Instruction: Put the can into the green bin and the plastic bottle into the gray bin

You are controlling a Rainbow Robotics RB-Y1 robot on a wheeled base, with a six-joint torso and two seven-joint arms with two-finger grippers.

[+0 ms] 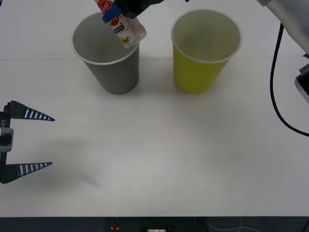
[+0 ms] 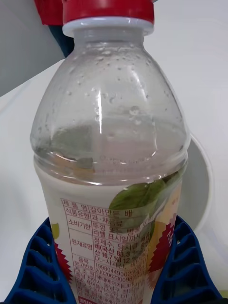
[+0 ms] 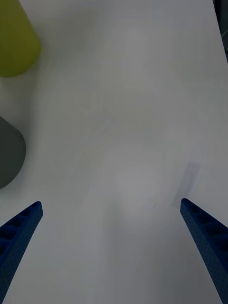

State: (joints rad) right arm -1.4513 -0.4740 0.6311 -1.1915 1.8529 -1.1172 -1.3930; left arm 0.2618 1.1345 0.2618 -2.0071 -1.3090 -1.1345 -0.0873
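The plastic bottle (image 1: 126, 30), clear with a red cap (image 2: 108, 10) and a colourful label, hangs tilted over the gray bin (image 1: 113, 72), its base just above the near-right part of the white rim. My right gripper (image 1: 112, 15) is shut on the bottle, and its blue fingers (image 2: 38, 266) press the label on both sides. The green bin (image 1: 203, 53) stands upright to the right of the gray one. At the table's left edge my left gripper (image 1: 52, 142) rests open with nothing between its fingers. The can is out of view.
A black cable (image 1: 273, 72) loops down at the right edge beside the robot's arm (image 1: 289, 19). The white table (image 1: 154, 159) stretches bare in front of both cups to its front edge. In the left wrist view the gray bin (image 3: 9, 152) and the green bin (image 3: 14, 42) stand at the side.
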